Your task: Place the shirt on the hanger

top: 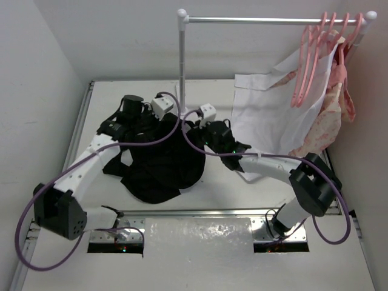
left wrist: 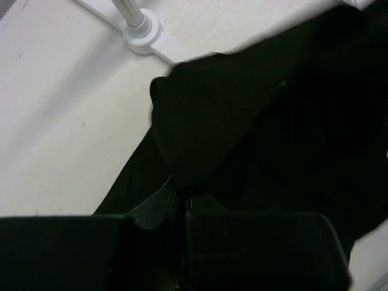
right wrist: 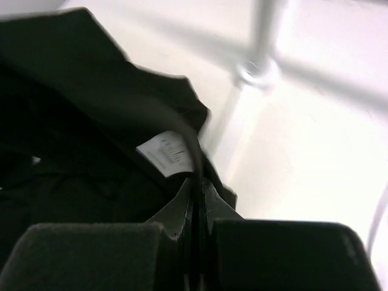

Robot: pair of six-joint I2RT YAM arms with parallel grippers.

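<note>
The black shirt (top: 159,165) lies crumpled on the table between my two arms. My left gripper (top: 148,121) sits at its upper left edge; in the left wrist view this gripper (left wrist: 177,203) is shut, with a fold of the shirt (left wrist: 242,121) bunched at its tips. At the shirt's upper right edge is my right gripper (top: 194,128). The right wrist view shows that gripper (right wrist: 197,185) shut on the shirt's collar edge just below a white label (right wrist: 167,151). Several pink hangers (top: 309,63) hang on the rail at the top right, away from both grippers.
The rack's upright pole (top: 182,66) stands just behind the shirt, its foot (left wrist: 140,33) close to both grippers. A white shirt (top: 267,115) and a pink floral garment (top: 333,115) hang at the right. A wall runs along the table's left side.
</note>
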